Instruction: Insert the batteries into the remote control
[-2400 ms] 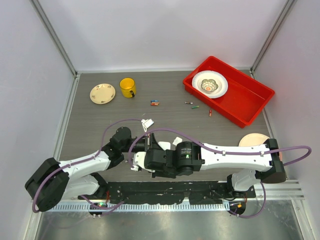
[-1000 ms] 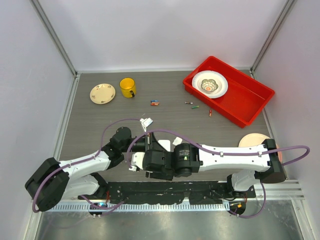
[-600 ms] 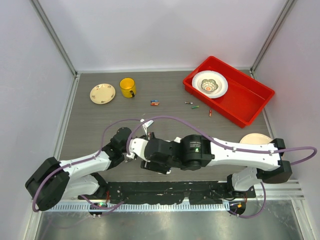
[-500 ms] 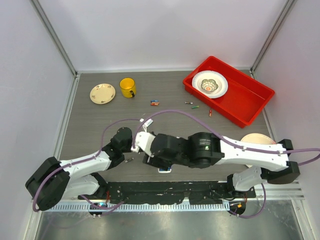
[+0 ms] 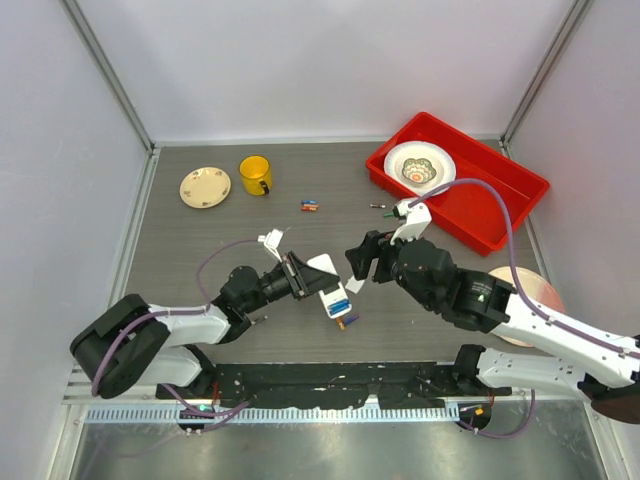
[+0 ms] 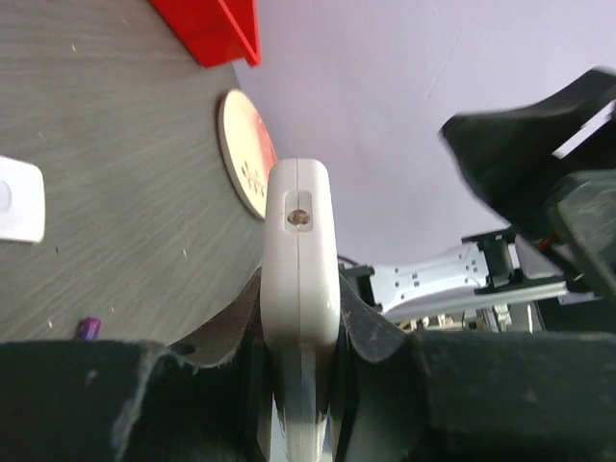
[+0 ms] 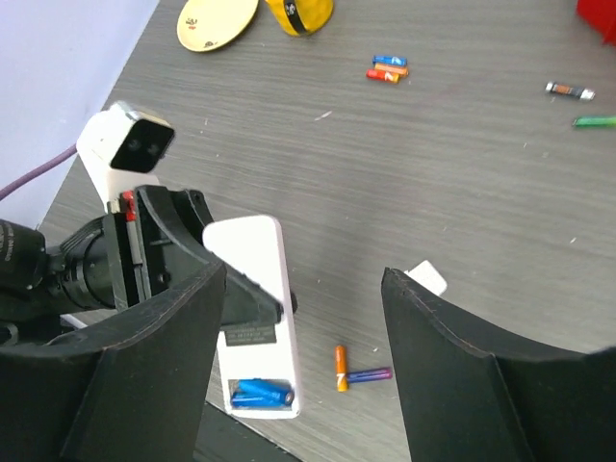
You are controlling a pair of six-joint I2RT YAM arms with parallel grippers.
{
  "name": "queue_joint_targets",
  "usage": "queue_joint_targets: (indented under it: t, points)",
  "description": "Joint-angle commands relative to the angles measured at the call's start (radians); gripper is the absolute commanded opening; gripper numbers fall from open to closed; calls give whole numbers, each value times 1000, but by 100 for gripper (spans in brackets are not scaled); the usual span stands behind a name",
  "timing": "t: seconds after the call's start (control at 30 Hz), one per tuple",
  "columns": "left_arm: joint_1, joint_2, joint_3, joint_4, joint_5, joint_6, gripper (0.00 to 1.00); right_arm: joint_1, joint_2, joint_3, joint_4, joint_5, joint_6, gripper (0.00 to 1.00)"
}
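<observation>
We have drawn our right end effector (image 5: 362, 262) back, jaws apart and empty, leaving the remote control (image 7: 252, 308) clamped in our left end effector (image 5: 300, 274) over the near bench (image 5: 200, 240), two blue batteries (image 7: 262, 393) seated, the orange battery (image 7: 340, 367) and purple battery (image 7: 370, 374) beside it likely next.

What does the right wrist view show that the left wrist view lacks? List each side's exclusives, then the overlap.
Only right wrist: the open battery bay with two blue batteries in it, a loose orange battery, a yellow mug, and the open right gripper. Only left wrist: a pinkish plate. Both: a red tray corner, the remote control clamped in the left gripper, a purple battery, and a small white piece.
</observation>
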State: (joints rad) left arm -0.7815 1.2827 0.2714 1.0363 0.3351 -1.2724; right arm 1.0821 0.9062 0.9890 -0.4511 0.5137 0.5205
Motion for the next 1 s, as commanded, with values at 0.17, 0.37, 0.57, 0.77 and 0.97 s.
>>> queue_joint_targets:
  t: [0.17,0.37,0.57,0.77,0.97]
  points:
    - [2,83,-92,510,-255,-15,0,-28,-168,-242,199,-40,322,72]
    - [2,46,-80,510,-292,38,0,-44,-193,-345,258,-147,410,71]
    - [1,7,-67,510,-318,45,0,-66,-162,-403,376,-245,458,70]
    - [1,-34,-81,510,-326,54,0,-103,-128,-444,483,-325,496,69]
    - [2,-62,-84,510,-326,57,0,-154,-101,-503,600,-412,549,67]
